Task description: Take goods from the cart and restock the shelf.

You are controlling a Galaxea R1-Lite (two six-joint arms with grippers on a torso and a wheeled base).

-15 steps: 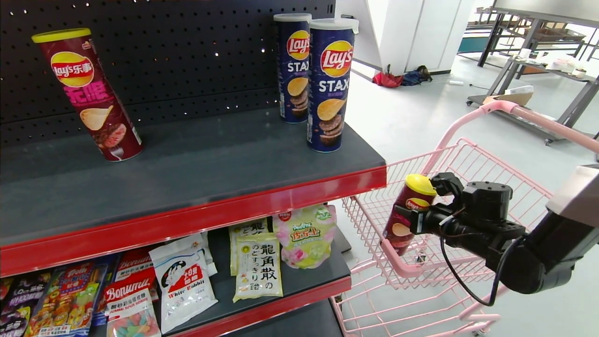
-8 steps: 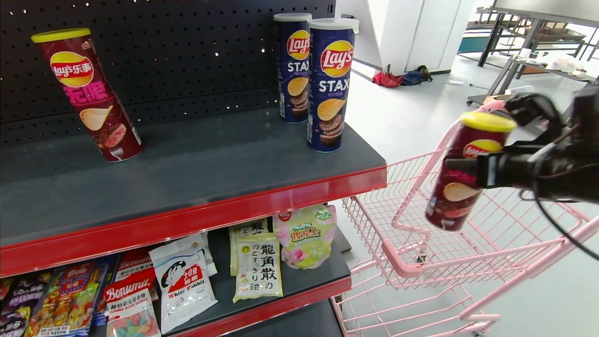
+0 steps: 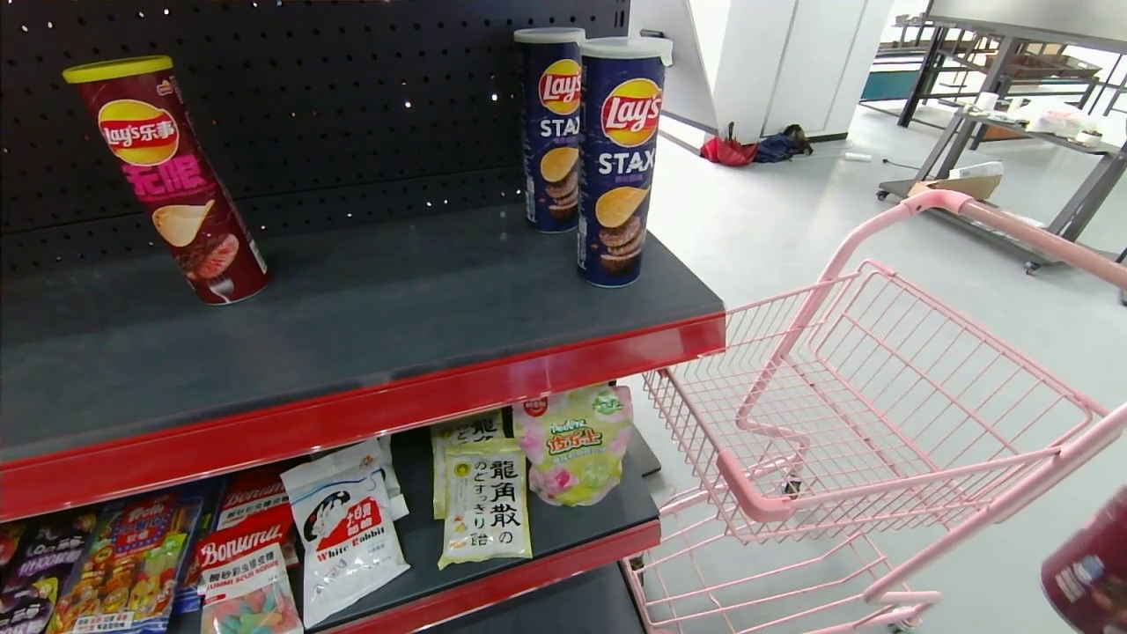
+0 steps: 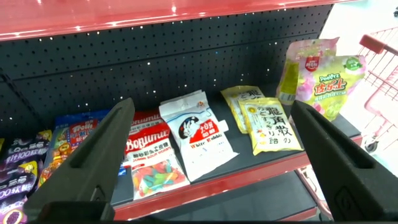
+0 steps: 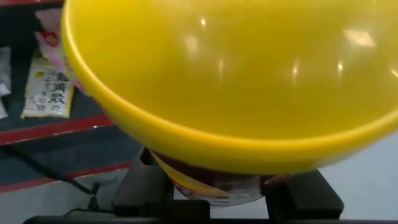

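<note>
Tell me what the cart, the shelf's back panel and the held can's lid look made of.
Cart: likely painted steel wire, glossy pink; thin welded grid, tubular handle. Back panel: probably matt dark sheet metal; regular punched holes letting light through. Chip can lid: glossy yellow plastic, by its soft highlights.

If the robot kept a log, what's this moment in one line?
right gripper: shut on red chip can | left gripper: open, before lower shelf snacks

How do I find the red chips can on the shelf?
Look at the upper shelf with the red front edge. The red can stands alone at its left end. It has a yellow lid; the two blue cans have pale lids.
</note>
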